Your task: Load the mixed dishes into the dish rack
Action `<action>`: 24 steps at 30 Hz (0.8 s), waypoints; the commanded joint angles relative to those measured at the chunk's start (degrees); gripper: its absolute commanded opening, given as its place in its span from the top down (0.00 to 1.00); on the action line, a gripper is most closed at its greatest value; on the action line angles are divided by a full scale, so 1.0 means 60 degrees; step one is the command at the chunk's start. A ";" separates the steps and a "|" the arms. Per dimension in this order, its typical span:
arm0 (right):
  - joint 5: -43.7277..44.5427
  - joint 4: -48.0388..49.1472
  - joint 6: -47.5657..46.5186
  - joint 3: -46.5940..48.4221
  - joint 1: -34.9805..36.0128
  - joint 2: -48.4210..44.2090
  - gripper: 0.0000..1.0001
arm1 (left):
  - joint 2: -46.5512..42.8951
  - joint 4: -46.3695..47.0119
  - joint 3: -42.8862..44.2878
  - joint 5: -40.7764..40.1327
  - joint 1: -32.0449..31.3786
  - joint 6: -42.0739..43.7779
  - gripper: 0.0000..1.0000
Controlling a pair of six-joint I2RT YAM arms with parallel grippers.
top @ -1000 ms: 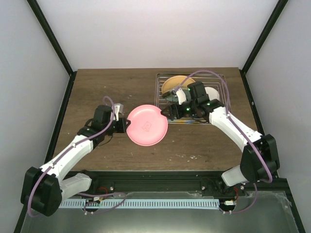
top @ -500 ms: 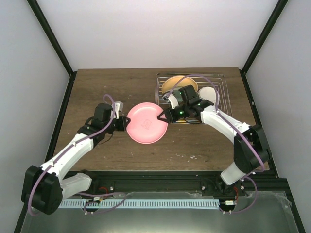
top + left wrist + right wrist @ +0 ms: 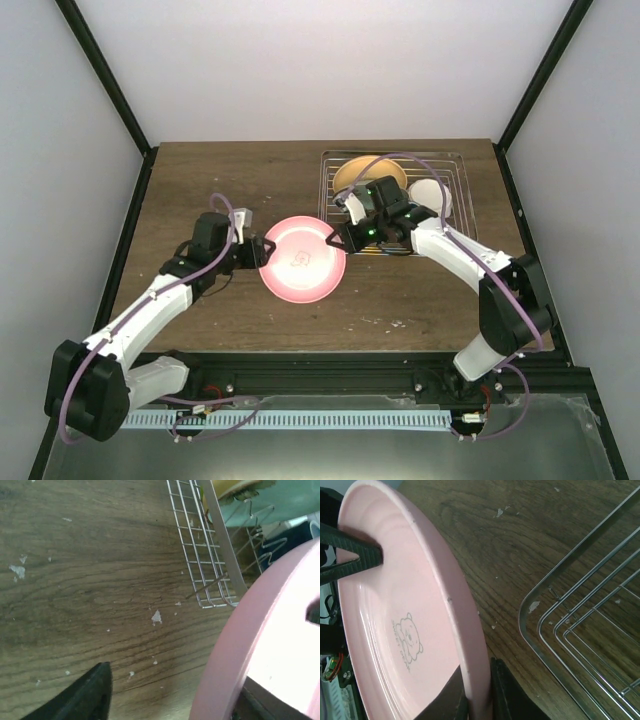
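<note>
Plate: a pink plate [image 3: 303, 258] with a small bear print hangs tilted above the wooden table [image 3: 200, 180], between the two arms and just left of the dish rack [image 3: 462, 185].
Right hand: the right gripper [image 3: 336, 237] pinches the plate's right rim, one finger on each face, as its wrist view shows.
Left hand: the left gripper [image 3: 256, 256] straddles the opposite rim with its jaws apart; the left wrist view shows bare wood between one finger and the plate's underside, so it seems to carry no load.
Direction: the rack lies to the right of the plate and a little farther back, its near-left corner close beside the pinched rim.
Nearer arm: the right, by a clear margin.
In the rack: an orange-yellow plate [image 3: 352, 176] stands at the far left and a white bowl [image 3: 432, 194] at the far right.
Room: the wire grid at the near-left corner shows bare in the right wrist view.
Edges: the rack's raised side wall stands between the plate and the tines, so the plate would probably need to clear it before being tipped upright.
</note>
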 commanded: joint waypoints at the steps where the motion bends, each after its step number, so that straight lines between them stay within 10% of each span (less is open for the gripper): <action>1: -0.0139 0.0099 -0.0175 0.0278 0.0092 -0.0210 0.99 | -0.0100 0.0085 0.0114 -0.0063 0.0063 -0.0068 0.37; 10: 0.2503 -0.0602 -0.0886 0.1387 0.0083 -0.0307 0.99 | -0.1242 -0.0488 -0.0102 -0.0556 0.0367 -0.0270 0.01; 24: 0.5582 0.1345 -0.5050 0.0725 0.0092 -0.2630 0.99 | -0.2119 -0.0338 -0.0894 -0.0459 0.1653 -0.0914 0.00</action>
